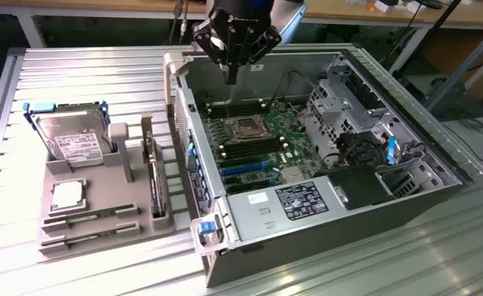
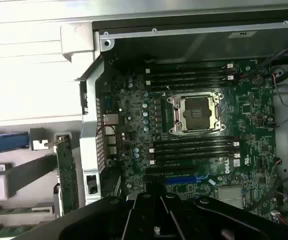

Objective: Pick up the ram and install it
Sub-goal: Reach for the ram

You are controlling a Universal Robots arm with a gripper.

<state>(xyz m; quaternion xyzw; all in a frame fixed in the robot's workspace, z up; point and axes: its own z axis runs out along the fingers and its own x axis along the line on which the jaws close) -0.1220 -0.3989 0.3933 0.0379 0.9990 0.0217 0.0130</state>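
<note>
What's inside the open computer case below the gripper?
A green motherboard with an empty processor socket, dark memory slots either side of it, and metal drive cages. In the wrist view the gripper covers part of the board.

Gripper [image 1: 231,79] downward, fingers [image 1: 231,69] together

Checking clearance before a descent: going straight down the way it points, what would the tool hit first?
Likely the motherboard, at the dark memory slots beside the processor socket: the tool hangs over them. Depth is unclear, so the exact spot is uncertain.
</note>
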